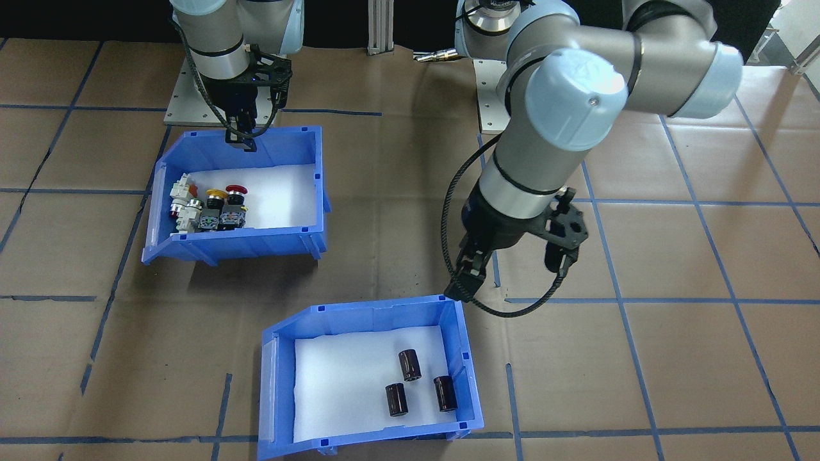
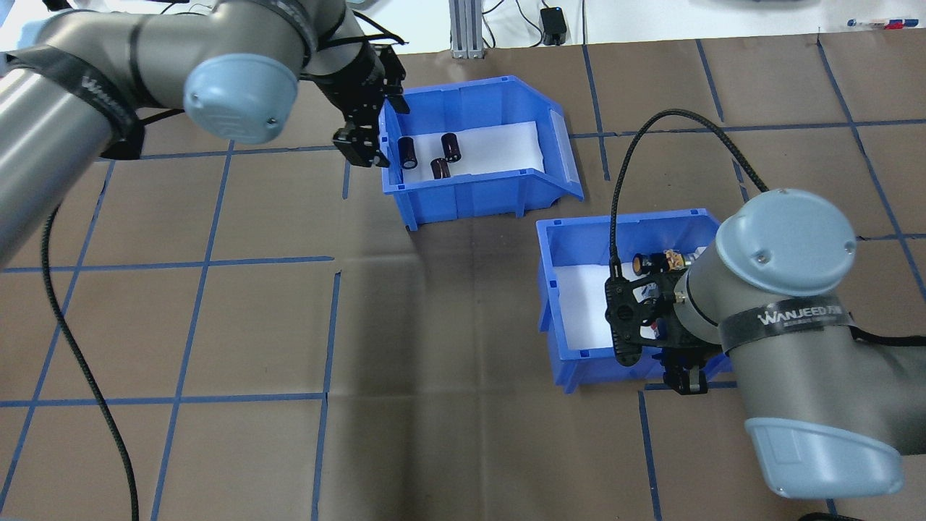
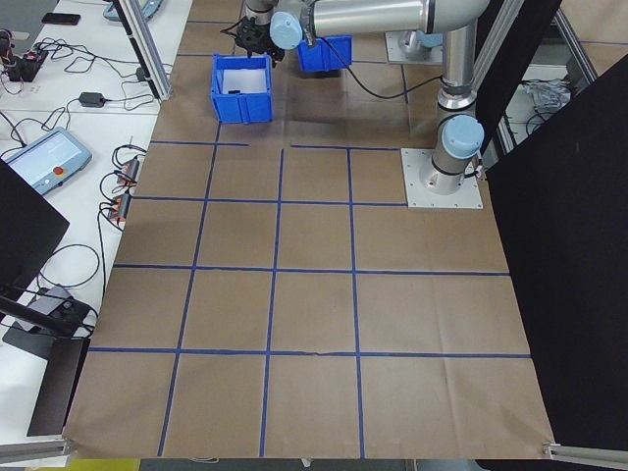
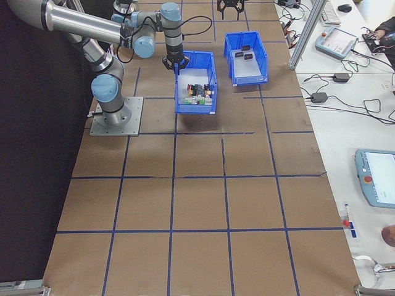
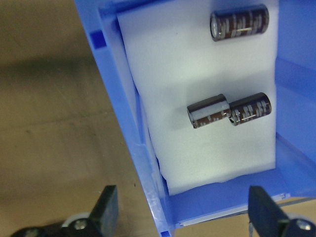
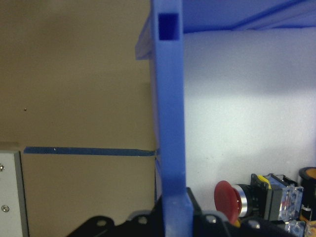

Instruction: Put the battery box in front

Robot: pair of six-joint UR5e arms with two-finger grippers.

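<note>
We found the battery box (image 1: pixel 365 378) on the far side of the table from the robot, three dark cells (image 1: pixel 410 365) on its white foam. Our left gripper (image 5: pixel 182 217) stood with fingers spread apart above the box, clear of its walls. Our right gripper (image 1: pixel 242 137) was clamped on the rear wall of the switch bin (image 1: pixel 237 192).

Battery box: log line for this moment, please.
battery box on table | left end effector open, above the box | right end effector shut on switch bin wall
</note>
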